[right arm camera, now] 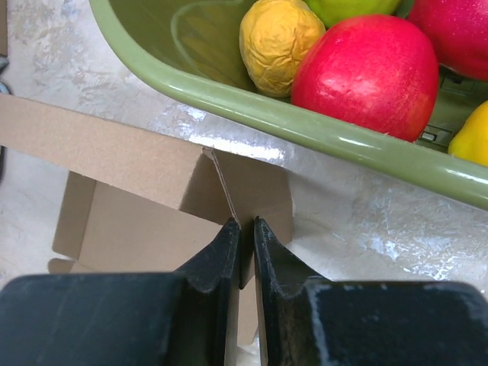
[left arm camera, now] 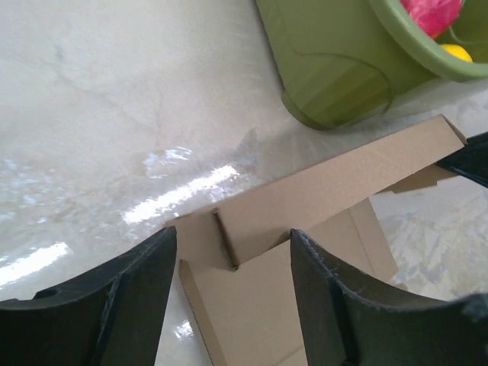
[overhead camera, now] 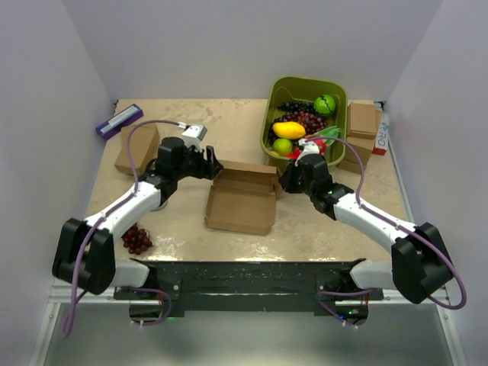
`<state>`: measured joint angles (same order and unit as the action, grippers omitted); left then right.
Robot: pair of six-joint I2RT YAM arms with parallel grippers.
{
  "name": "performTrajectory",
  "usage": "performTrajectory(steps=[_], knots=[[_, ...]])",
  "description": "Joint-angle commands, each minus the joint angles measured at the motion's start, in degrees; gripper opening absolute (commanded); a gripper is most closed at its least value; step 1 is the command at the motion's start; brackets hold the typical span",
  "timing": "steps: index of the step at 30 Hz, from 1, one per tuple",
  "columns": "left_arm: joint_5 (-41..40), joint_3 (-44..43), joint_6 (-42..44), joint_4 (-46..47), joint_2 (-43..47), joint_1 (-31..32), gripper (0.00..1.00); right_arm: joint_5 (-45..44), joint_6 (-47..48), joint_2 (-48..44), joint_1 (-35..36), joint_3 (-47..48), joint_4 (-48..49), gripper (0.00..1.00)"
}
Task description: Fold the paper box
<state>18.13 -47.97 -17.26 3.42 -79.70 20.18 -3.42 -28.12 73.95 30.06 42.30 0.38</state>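
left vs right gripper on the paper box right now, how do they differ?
Left gripper has its fingers spread wide; right gripper has them nearly together. The left straddles a corner of the paper box without clamping it; the right pinches a thin cardboard flap. Shared: each works one end of the box's raised back wall.

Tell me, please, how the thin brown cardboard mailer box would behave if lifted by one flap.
The brown cardboard mailer box looks thin and open, so probably light, hinging at its creases. Pinched at one flap by the right gripper, it would likely sag. On the glossy table it may slide.
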Motion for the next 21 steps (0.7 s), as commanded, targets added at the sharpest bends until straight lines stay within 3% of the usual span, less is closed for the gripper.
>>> performTrajectory(steps=[1,5,7,9,13,16,21], knots=[[-15.35,-0.55,8.01,-0.35,10.51,1.95,0.67,0.52,-0.45,-0.04,0.52,2.26,0.06,0.12],[-26.46,0.68,11.28,0.1,16.5,10.81,0.66,0.26,-0.18,-0.21,0.43,2.43,-0.21,0.12],[-30.67,0.94,11.19,0.01,17.47,18.73,0.66,0.34,-0.27,0.05,0.43,2.43,-0.21,0.12],[-31.93,0.94,9.44,-0.43,16.6,22.95,0.66,0.61,-0.62,0.4,0.43,2.61,0.06,0.11],[-31.49,3.48,3.82,2.63,16.16,26.74,0.66,0.43,-0.71,0.67,0.52,2.61,-0.2,0.11],[-25.62,8.67,-0.84,10.27,13.88,28.85,0.64,-0.53,0.08,0.58,0.43,3.31,-0.21,0.11],[-20.87,14.21,-5.67,21.09,5.27,30.96,0.54,-0.8,1.49,1.28,0.52,4.89,-2.93,0.11]])
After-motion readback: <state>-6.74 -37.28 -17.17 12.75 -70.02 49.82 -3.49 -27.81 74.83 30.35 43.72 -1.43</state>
